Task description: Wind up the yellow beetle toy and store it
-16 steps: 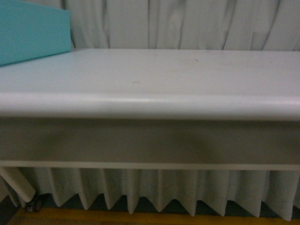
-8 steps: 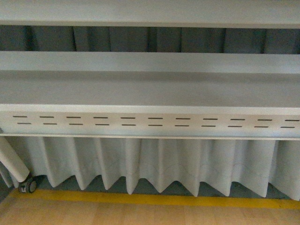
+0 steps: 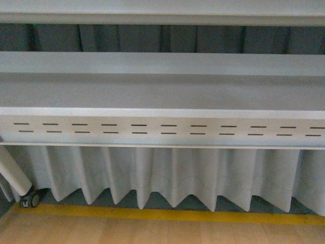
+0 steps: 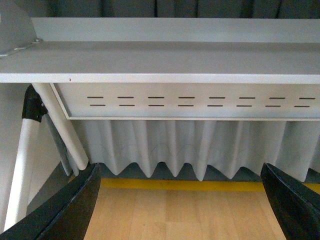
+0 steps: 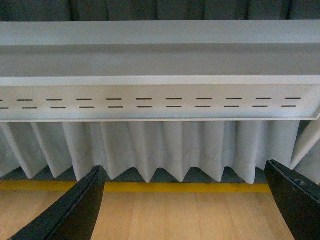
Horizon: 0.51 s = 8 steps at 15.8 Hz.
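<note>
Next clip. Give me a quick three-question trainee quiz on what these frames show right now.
1. True or false: the yellow beetle toy is visible in some view.
2. How do the left gripper and right gripper stand: open or shut?
3. What runs along the floor under the curtain: A) yellow stripe, B) red cable, C) blue mat?

Key: 1 false; 2 both open, holding nothing; 3 A.
</note>
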Motion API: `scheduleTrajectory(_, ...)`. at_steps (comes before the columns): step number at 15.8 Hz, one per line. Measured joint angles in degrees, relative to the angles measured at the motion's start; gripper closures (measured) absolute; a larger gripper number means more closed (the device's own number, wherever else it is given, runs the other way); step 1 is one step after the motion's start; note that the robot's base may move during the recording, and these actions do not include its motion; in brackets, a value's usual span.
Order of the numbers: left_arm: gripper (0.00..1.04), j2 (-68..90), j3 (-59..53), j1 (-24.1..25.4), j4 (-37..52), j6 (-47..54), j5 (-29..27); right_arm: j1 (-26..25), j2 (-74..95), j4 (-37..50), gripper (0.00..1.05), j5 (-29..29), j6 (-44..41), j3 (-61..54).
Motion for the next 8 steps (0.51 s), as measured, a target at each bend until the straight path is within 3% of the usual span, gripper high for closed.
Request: scheduleTrajectory(8, 0.07, 0.0, 0.0, 0.0, 0.0, 0.0, 0.0, 0.0, 0.0, 0.0, 0.07, 0.0, 0.0, 0.0)
